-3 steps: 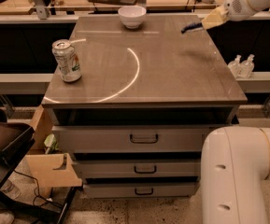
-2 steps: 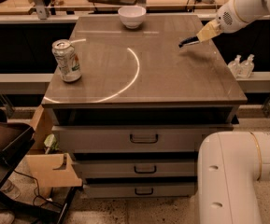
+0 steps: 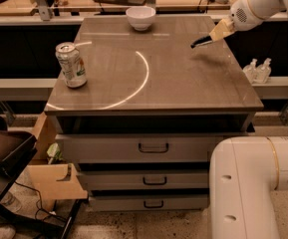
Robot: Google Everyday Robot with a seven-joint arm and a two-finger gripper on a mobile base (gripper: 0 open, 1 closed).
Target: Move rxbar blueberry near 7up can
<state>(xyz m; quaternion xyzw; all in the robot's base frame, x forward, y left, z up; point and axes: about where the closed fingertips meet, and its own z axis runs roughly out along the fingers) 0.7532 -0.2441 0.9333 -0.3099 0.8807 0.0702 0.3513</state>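
Pincer (image 3: pixel 199 43) hovers rt rear; 7up can (image 3: pixel 71 63) upright left; bowl (image 3: pixel 140 17) rear ctr.

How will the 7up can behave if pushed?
The 7up can stands upright, tall over a narrow base, near the table's left edge: a high push would probably tip it, then it may roll off. On that glossy top, a low push likely slides it. The gripper is over the far right side.

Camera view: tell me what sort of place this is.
Probably a robotics lab or workshop: a drawer cabinet, cluttered benches behind and cables on the floor; the gripper hovers over the cabinet's right rear.
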